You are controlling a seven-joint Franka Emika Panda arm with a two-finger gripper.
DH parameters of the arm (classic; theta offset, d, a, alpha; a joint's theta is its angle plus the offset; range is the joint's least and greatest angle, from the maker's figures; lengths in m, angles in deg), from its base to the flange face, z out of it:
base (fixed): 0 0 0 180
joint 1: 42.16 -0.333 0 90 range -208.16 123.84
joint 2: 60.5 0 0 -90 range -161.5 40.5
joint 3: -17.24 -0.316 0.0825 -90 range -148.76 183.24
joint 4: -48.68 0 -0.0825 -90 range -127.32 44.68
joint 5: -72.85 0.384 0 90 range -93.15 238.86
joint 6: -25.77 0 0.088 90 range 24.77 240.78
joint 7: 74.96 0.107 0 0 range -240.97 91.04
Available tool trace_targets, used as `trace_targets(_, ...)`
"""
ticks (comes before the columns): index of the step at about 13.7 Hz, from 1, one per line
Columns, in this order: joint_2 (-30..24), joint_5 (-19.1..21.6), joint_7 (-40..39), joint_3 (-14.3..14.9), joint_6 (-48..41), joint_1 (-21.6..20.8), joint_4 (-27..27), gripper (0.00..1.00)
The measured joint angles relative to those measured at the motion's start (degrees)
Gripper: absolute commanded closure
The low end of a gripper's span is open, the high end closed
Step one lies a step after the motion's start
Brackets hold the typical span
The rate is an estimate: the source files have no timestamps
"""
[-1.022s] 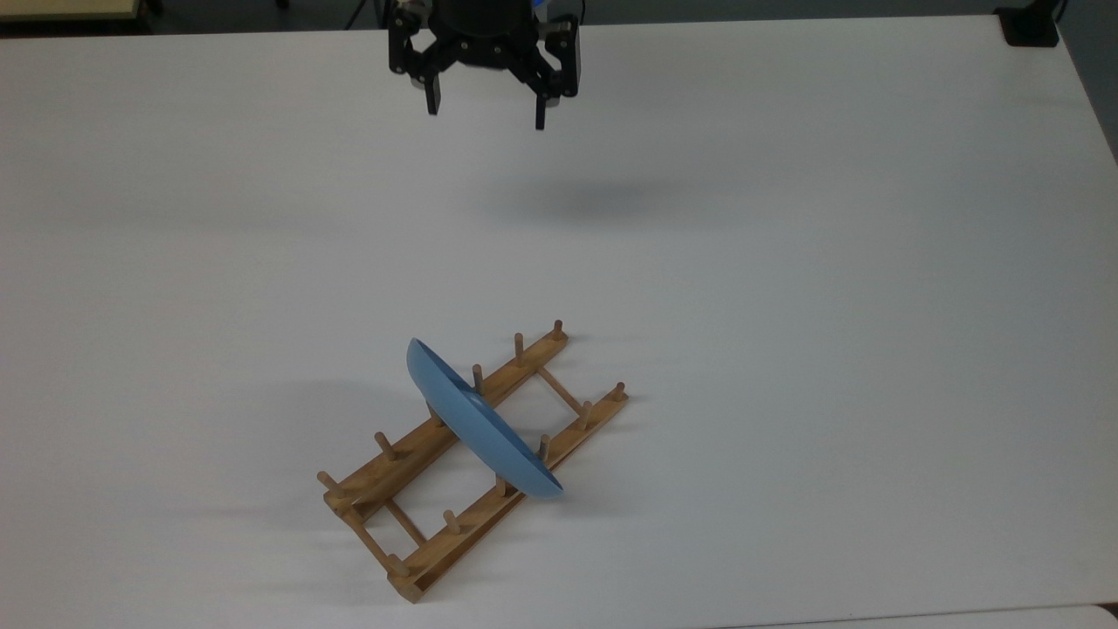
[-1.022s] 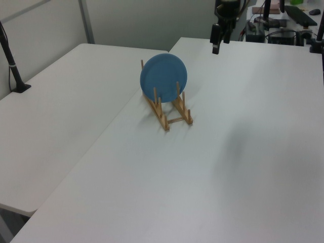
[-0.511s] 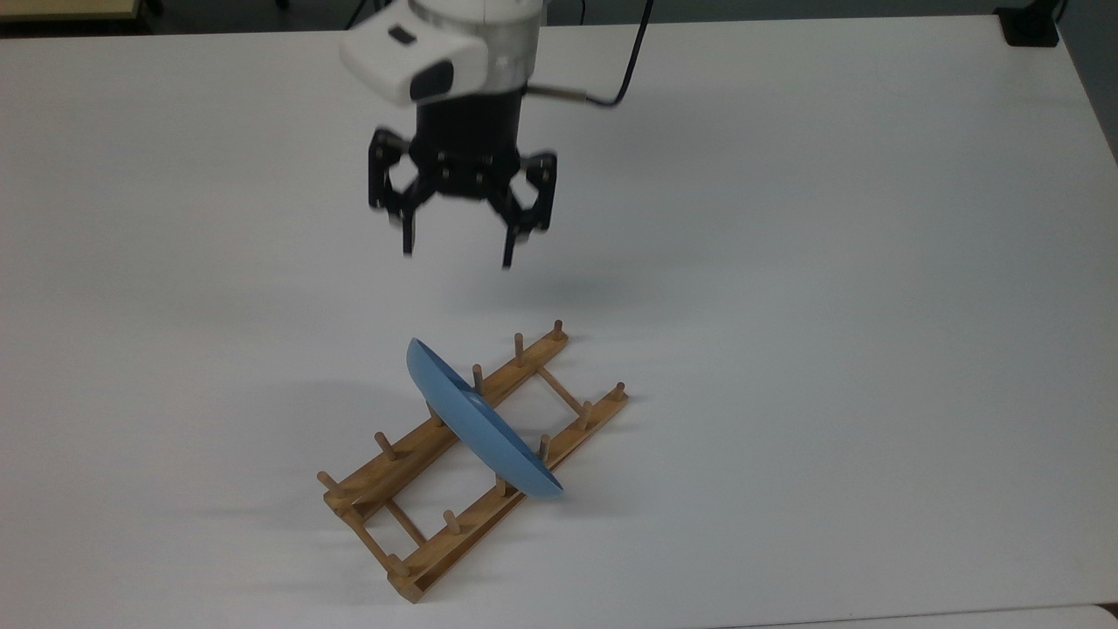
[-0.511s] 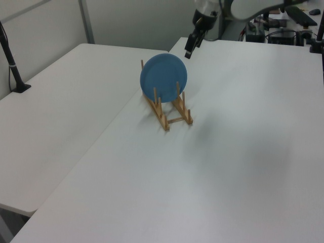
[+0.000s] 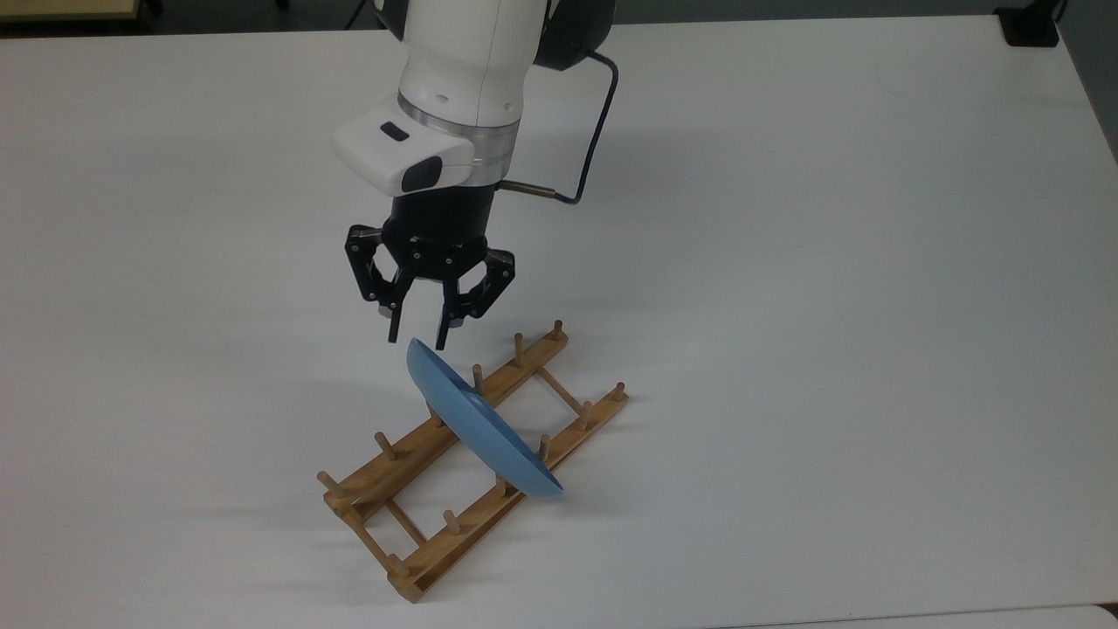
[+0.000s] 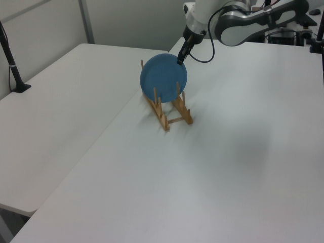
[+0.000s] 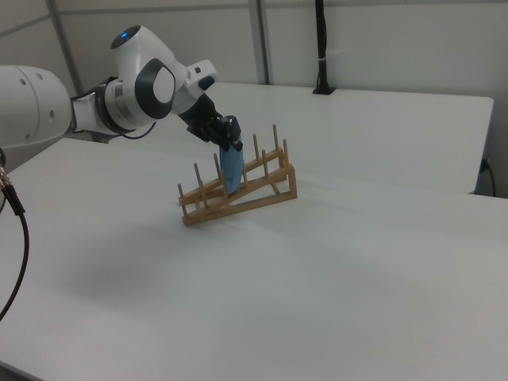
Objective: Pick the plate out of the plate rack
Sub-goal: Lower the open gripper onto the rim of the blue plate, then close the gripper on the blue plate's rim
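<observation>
We see the gripper hanging at the upper rim of the plate, its two fingers parted with a narrow gap and the rim between them. The plate stands on edge below the gripper, slotted between pegs near the middle of the plate rack. In the top view its rim lies between the tips, and we cannot tell whether they touch it. In the left view the gripper sits at the plate's upper right edge. The rack rests on the white table, stretching away below the gripper.
</observation>
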Motion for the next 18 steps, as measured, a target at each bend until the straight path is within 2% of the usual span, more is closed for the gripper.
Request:
trace_targets(1, 0.8, -0.8, 0.9, 0.2, 0.0, 0.0, 1.0, 0.6)
trace_targets(3, 2.0, -1.5, 1.5, 0.3, 0.0, 0.0, 2.3, 0.68)
trace_targets(5, 2.9, -1.6, 1.6, 0.3, 0.0, 0.0, 2.9, 0.86)
trace_targets(7, 3.0, -1.6, 1.6, 0.3, 0.0, 0.0, 3.2, 0.97)
trace_targets(9, 3.0, -1.7, 1.7, 0.3, 0.0, 0.0, 3.4, 1.0)
trace_targets(13, 2.7, -2.0, 1.7, 0.5, 0.0, 0.0, 4.3, 1.0)
trace_targets(18, -1.6, -2.0, 1.8, 0.6, 0.0, 1.9, 5.5, 1.0)
